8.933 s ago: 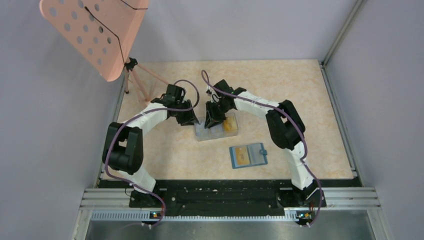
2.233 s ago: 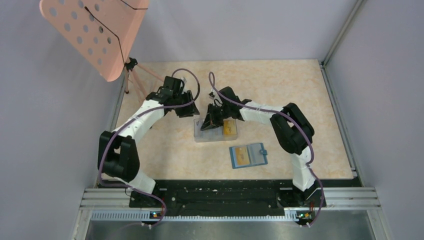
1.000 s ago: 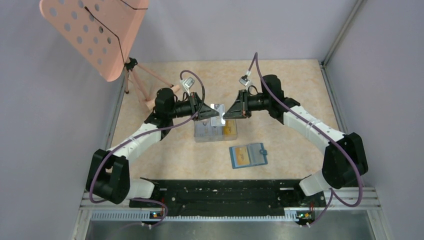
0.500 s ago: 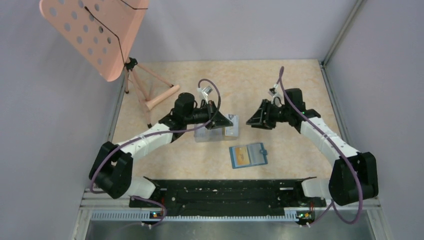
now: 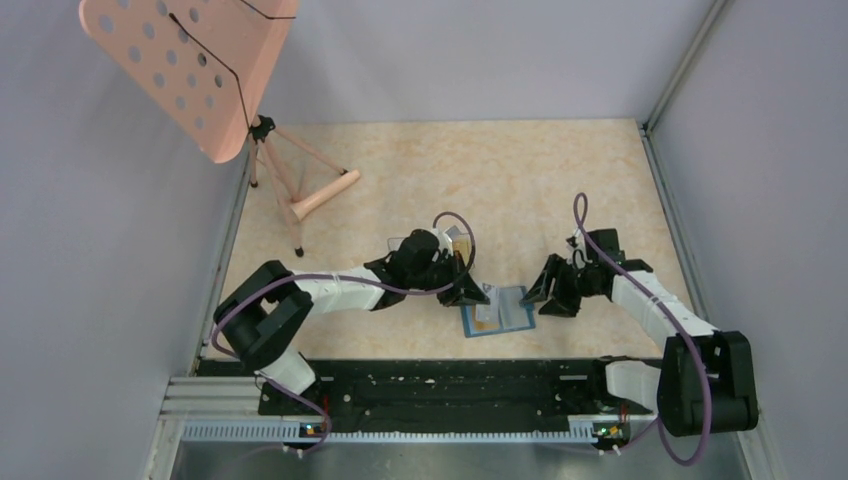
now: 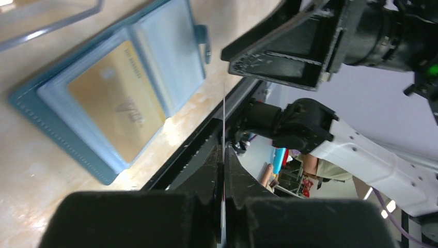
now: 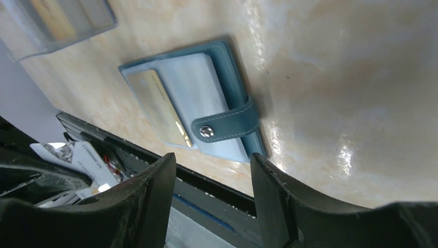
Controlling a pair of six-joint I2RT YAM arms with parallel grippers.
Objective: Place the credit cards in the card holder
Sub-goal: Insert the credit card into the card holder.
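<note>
The teal-blue card holder [image 5: 503, 310] lies open on the table near the front edge, with an orange-yellow card [image 7: 160, 108] in its left pocket and its snap tab [image 7: 224, 126] across the right side. My left gripper [image 5: 472, 293] is just left of the holder, shut on a whitish card [image 5: 488, 295]. In the left wrist view this card shows edge-on [image 6: 223, 119] between the jaws, above the holder [image 6: 170, 57]. My right gripper [image 5: 548, 288] is open and empty just right of the holder; in its wrist view [image 7: 213, 173] the jaws stand wide apart.
A clear plastic box [image 5: 463, 243] with another orange card in it stands behind the left arm and shows in the right wrist view [image 7: 62, 20]. A pink music stand [image 5: 185, 70] on a tripod is at the back left. The black base rail [image 5: 450, 380] runs just in front of the holder.
The two grippers met over the clear box and the whitish card stayed with the left one. Both arms then moved toward me, to either side of the card holder.
</note>
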